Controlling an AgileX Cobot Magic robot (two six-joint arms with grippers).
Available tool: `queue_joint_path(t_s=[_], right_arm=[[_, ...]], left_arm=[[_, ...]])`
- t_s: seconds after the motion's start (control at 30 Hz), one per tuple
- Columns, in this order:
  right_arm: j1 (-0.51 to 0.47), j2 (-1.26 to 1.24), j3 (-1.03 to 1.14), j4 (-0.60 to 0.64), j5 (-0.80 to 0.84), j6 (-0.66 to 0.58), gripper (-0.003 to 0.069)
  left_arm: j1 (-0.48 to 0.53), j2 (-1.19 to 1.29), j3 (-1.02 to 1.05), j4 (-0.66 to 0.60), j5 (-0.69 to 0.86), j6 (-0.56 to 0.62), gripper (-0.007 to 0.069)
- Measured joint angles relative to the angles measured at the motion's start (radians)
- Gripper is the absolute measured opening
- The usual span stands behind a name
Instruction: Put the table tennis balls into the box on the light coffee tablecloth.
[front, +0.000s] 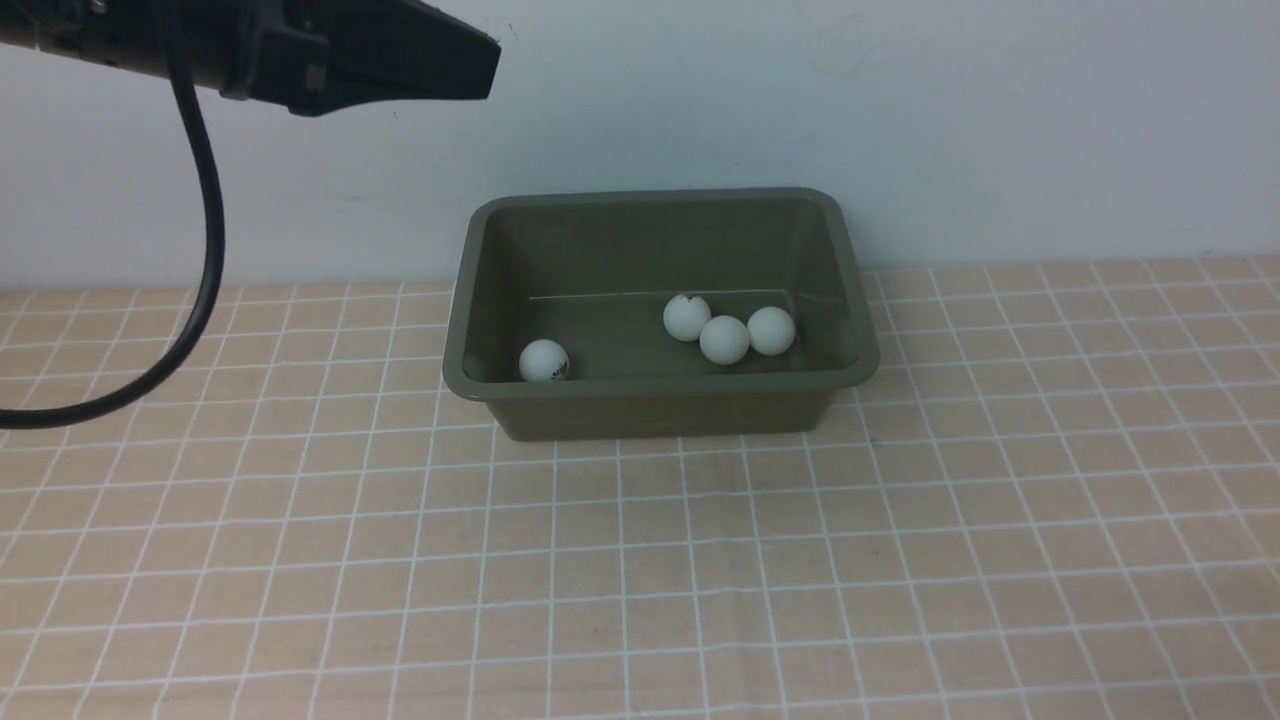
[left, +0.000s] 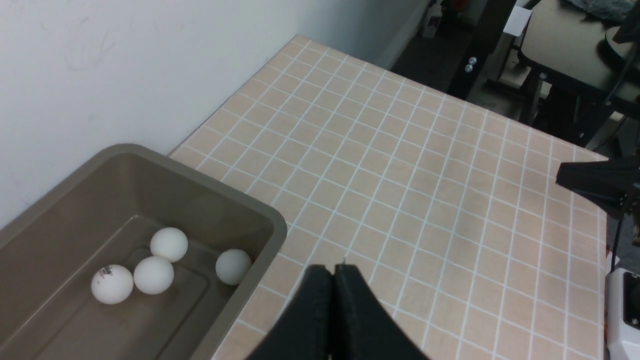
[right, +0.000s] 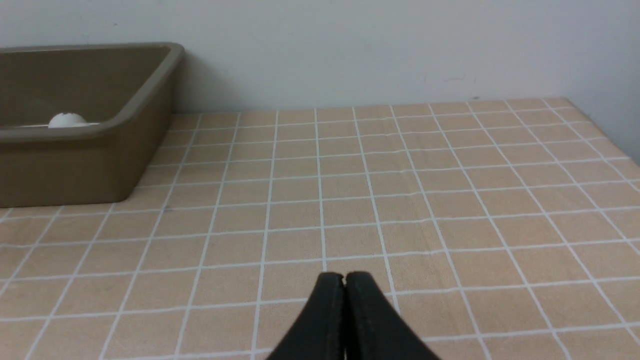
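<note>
I see the box (front: 660, 400) sitting on the light coffee tablecloth (front: 640, 580) at about 12 o'clock from my seat in the front view, up against the wall. Four table tennis balls (front: 720, 338) lie inside it: three bunched and touching toward the 3 o'clock side of the floor, one alone (front: 544, 361) near the 7 o'clock corner. No ball shows on the cloth in any view; if there is a fifth, I can't find it. The left gripper (left: 334, 272) hangs high, at roughly 10 o'clock of the box, with its jaws pressed together and nothing between them. The right gripper (right: 344, 280) is out of the front view; its wrist view shows it low over bare cloth to the 3 o'clock side of the box, jaws together too, empty. My read: the placing step looks done or nearly so, arms idle or clearing off. Next move calls for checking whether any ball is outside the box; if so, open a gripper before going down on it, since both are pinched together now, and the balls will roll at a nudge. If none, just park both arms.
</note>
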Motion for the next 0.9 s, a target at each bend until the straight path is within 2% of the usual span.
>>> queue_joint_path(t_s=[0.33, 0.47, 0.63, 0.9], right_arm=[[0.000, -0.028, 0.004, 0.000, 0.034, 0.000, -0.0018], [0.000, -0.028, 0.004, 0.000, 0.035, 0.000, -0.0018], [0.000, -0.028, 0.004, 0.000, 0.035, 0.000, -0.0018], [0.000, -0.028, 0.004, 0.001, 0.036, 0.000, -0.0018]], left_arm=[[0.000, 0.000, 0.000, -0.054, 0.000, 0.000, -0.0069], [0.000, 0.000, 0.000, -0.114, 0.000, 0.000, -0.0069], [0.000, 0.000, 0.000, -0.271, 0.000, 0.001, -0.0069], [0.000, 0.000, 0.000, -0.320, -0.001, 0.001, -0.0069]])
